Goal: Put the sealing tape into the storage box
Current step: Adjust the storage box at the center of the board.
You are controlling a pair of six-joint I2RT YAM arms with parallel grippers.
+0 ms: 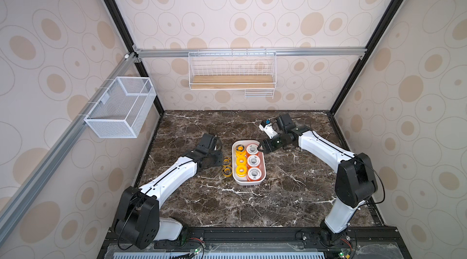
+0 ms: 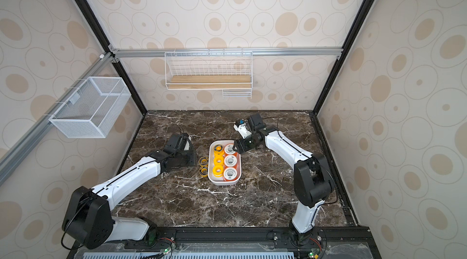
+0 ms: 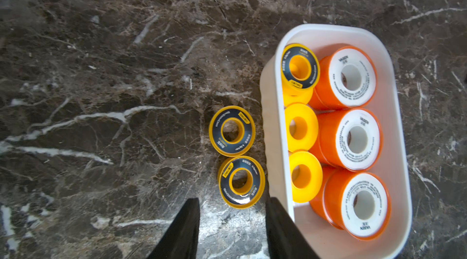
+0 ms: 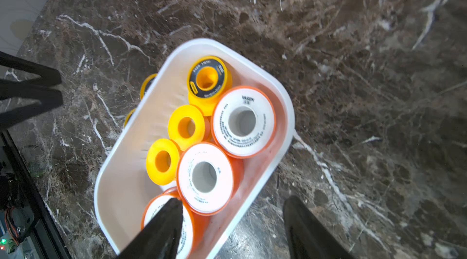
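Dark marble tabletop (image 1: 227, 207), veined white, floors this papered booth; a mesh basket (image 1: 121, 108) hangs on the left wall, a wire rack (image 1: 232, 68) on the back one. From the near left corner the left arm stretches low over the marble, elbow bent, wrist beside the storage box (image 1: 249, 182). The left gripper (image 3: 231, 230) points down, fingers (image 3: 184, 219) spread with nothing between them, one tip just beside the box's outer wall. The right arm rises from the near right corner and folds back toward the box's far end, where the right gripper (image 4: 235, 230) stands spread wide astride the rim, one finger above the far orange spool (image 4: 155, 206), the other over bare marble outside.

Most of the sealing tape (image 1: 253, 161) sits in the box: three orange spools (image 3: 341, 144), white labels up, fill one long side, more orange showing beneath; along the other lie two plain yellow spools (image 3: 300, 108) and, at the far end, a ringed spool (image 3: 286, 68) with a dark face perched on another yellow one. Two loose ringed spools (image 3: 217, 134) lie flat on the marble just beside the box's left wall, ahead of the left fingertips.

The box stands mid-table, well apart from every edge, with wide bare marble before it and to its right.
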